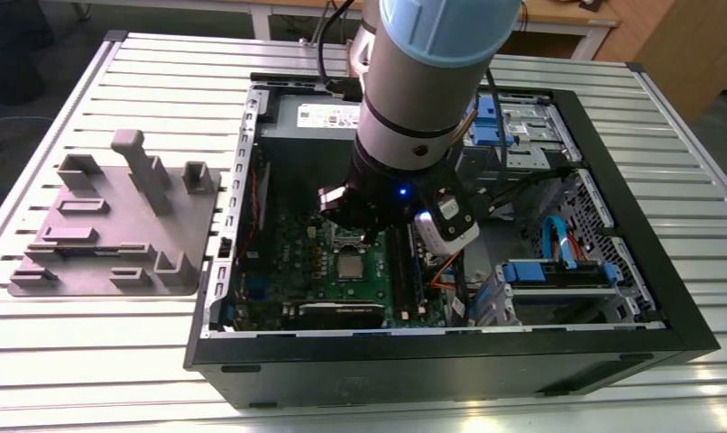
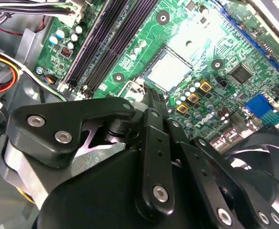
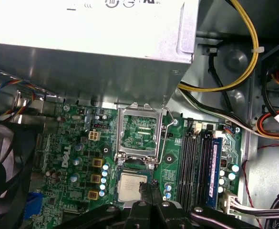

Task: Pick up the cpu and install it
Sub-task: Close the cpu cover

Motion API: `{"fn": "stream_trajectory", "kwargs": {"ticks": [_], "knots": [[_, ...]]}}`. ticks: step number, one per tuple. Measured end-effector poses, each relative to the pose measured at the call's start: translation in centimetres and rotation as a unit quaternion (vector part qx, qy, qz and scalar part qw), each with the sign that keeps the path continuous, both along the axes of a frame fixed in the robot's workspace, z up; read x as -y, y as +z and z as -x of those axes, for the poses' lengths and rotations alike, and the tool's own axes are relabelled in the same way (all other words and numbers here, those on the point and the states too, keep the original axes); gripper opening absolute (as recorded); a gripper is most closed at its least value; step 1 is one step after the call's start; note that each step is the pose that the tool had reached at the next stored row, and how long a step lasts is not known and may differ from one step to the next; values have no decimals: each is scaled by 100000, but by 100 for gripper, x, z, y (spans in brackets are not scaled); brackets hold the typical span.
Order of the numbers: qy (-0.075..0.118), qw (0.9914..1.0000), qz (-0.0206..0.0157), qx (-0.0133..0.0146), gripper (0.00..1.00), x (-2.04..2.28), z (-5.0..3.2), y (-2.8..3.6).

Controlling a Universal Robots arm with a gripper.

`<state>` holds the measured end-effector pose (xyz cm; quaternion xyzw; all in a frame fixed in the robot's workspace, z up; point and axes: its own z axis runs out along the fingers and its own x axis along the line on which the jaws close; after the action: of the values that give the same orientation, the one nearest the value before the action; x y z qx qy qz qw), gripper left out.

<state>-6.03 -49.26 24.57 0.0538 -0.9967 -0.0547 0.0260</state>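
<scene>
The arm (image 1: 418,81) reaches down into an open computer case (image 1: 460,352) that lies on a slatted metal tabletop (image 1: 50,361). Its pincer (image 1: 366,236) hangs over the green board (image 1: 303,257) inside the case, just above the cpu (image 1: 348,266).

The cpu sits flat in its socket on the board. In the first wrist view, the cpu (image 3: 132,187) is a silvery square, and the black tips of the pincer (image 3: 152,196) are right at its edge. The socket frame (image 3: 139,131) is flipped up and open beside the cpu, and the grey power box (image 3: 87,43) is past the frame. In the second wrist view, the cpu (image 2: 170,71) lies free in its socket, just past the black pincer (image 2: 151,102).

The pincer tips look close together with nothing between them, but I cannot tell for sure how far open they are.

In the exterior view, a grey tray (image 1: 111,225) with upright holders sits on the tabletop at the exterior view's left, beside the case. Blue parts (image 1: 556,271) and cables sit inside the case at the exterior view's right.
</scene>
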Motion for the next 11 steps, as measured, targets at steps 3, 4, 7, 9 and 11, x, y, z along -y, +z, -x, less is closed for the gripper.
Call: {"fn": "stream_trajectory", "kwargs": {"ticks": [3, 4, 7, 9, 11], "knots": [[-1, 100000, -9, -1, 11, 0, 0, 0], [0, 100000, -29, 0, 11, 0, 0, 0], [12, 99998, -590, -6, 11, 1, -1, 0], [6, 99972, -2350, -22, 11, 3, -1, 0], [7, 99927, -3830, -40, 11, 6, -2, -2]]}}
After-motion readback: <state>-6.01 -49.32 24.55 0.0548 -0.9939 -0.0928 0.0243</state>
